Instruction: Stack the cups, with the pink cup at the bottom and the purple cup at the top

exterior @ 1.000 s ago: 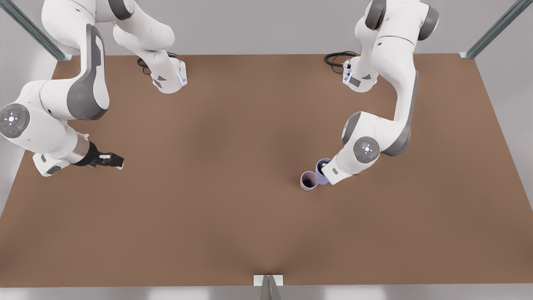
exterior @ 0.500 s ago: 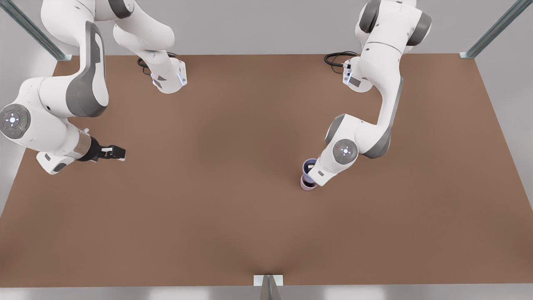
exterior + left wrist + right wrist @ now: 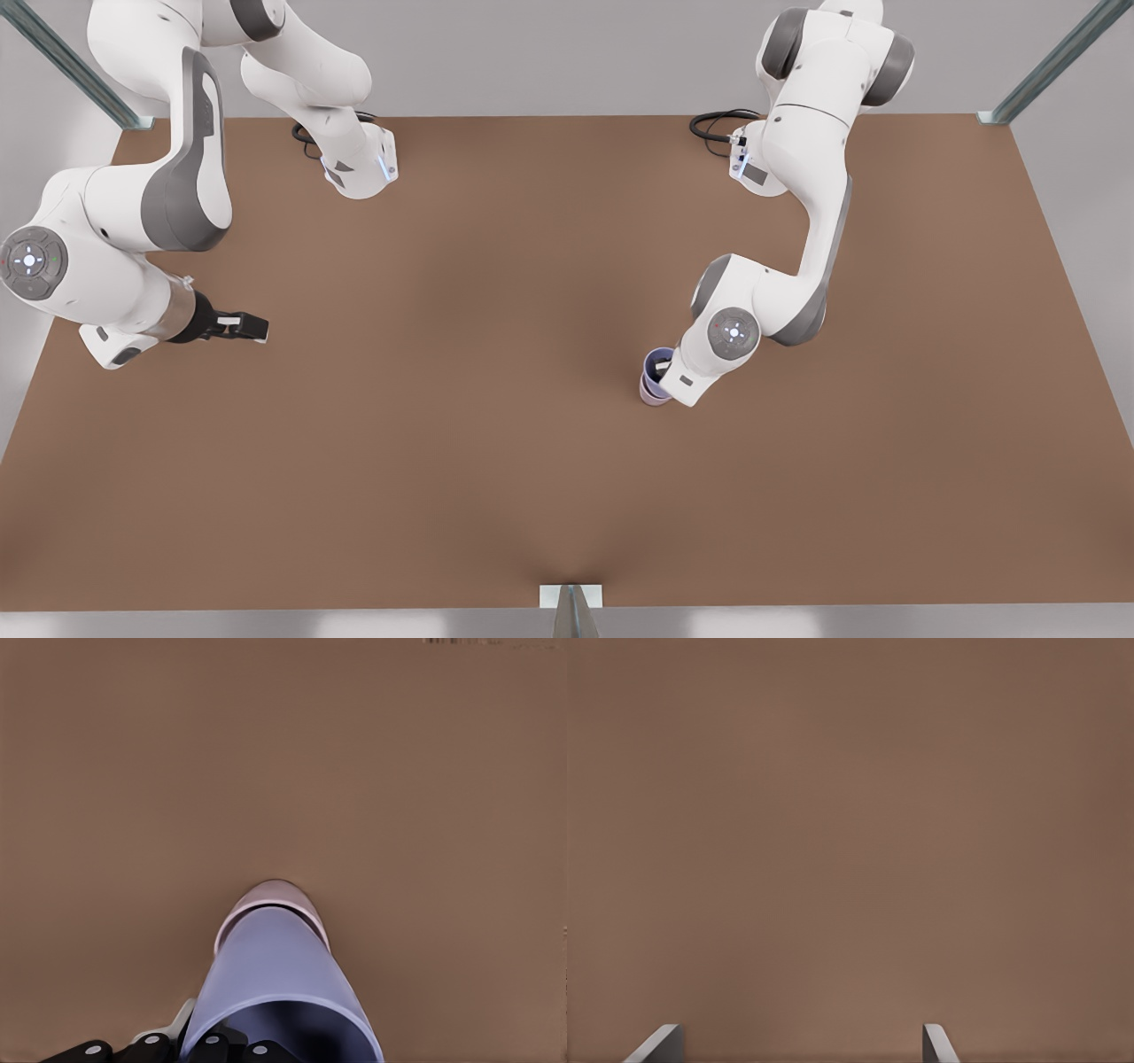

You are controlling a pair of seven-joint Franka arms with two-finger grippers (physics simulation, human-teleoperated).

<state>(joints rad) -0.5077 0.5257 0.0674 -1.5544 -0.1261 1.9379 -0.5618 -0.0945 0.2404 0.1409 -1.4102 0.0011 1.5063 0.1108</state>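
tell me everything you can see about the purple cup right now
The purple cup is a small, plain, tapered, handleless cup in smooth blue-violet. Its narrow base is lowered into the mouth of the pink cup, whose pale rim rings it. The left pincer holds it at its wide open rim, one finger inside the mouth. In the front view it sits at the table's right-centre, its opening showing beside the arm's wrist. Whether it is fully seated cannot be told.

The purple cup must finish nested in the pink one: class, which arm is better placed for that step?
Left. Its tool grips the purple cup directly over the pink cup. The right tool waits open, far across the table.
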